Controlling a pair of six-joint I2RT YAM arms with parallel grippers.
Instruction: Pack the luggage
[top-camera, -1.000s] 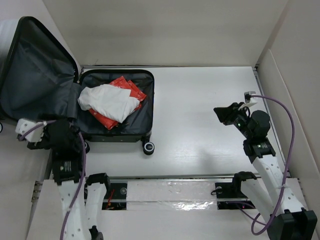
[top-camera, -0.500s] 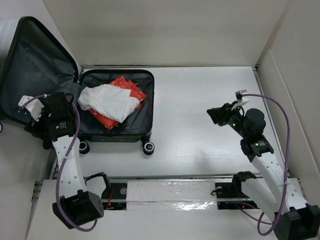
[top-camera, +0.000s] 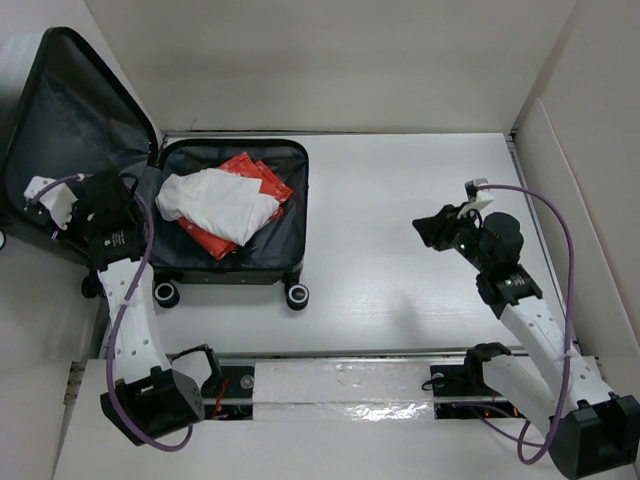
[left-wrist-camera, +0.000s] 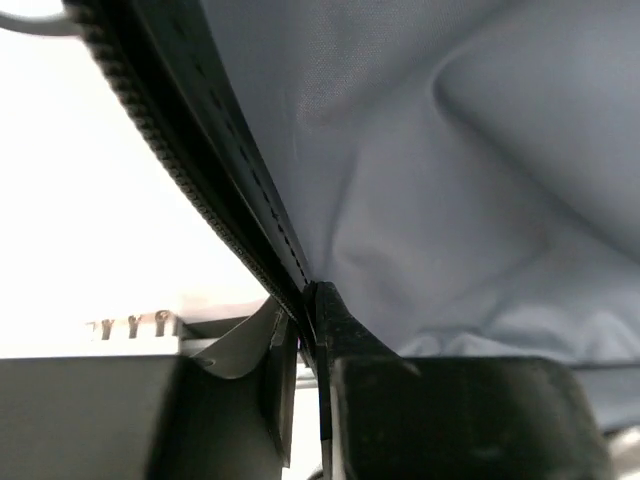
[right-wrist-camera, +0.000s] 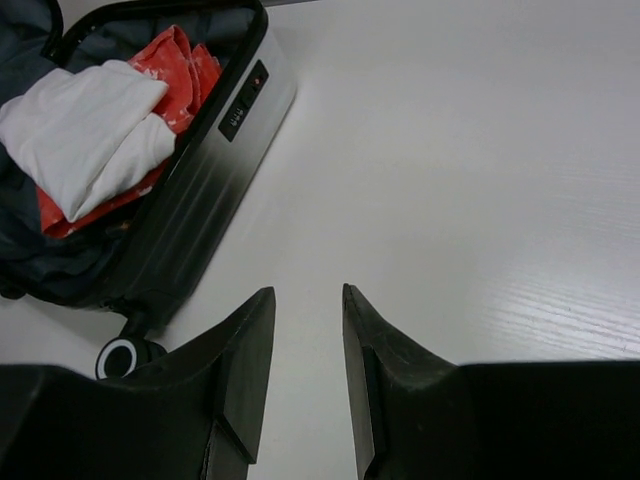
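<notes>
The luggage (top-camera: 300, 205) lies open at the table's left; its grey-lined lid (top-camera: 70, 120) stands up to the left. A folded white garment (top-camera: 215, 203) lies on red packets (top-camera: 250, 168) in the base. My left gripper (top-camera: 100, 197) is at the lid's lower edge. In the left wrist view my left gripper (left-wrist-camera: 305, 300) is shut on the lid's black zipper rim (left-wrist-camera: 200, 130), with the lining (left-wrist-camera: 450, 180) to its right. My right gripper (top-camera: 432, 228) hovers open and empty over bare table, right of the case. The right wrist view shows the gripper (right-wrist-camera: 308, 295) facing the case's shell (right-wrist-camera: 215, 160).
Black wheels (top-camera: 297, 294) stick out from the case's near side. White walls box in the table at the back and right (top-camera: 560, 150). A rail with cables (top-camera: 340, 385) runs along the near edge between the arm bases.
My left arm shifted a little at the lid's lower edge, and its jaws closed on the rim. The lid stands slightly more upright. My right gripper drifted a little to the left.
</notes>
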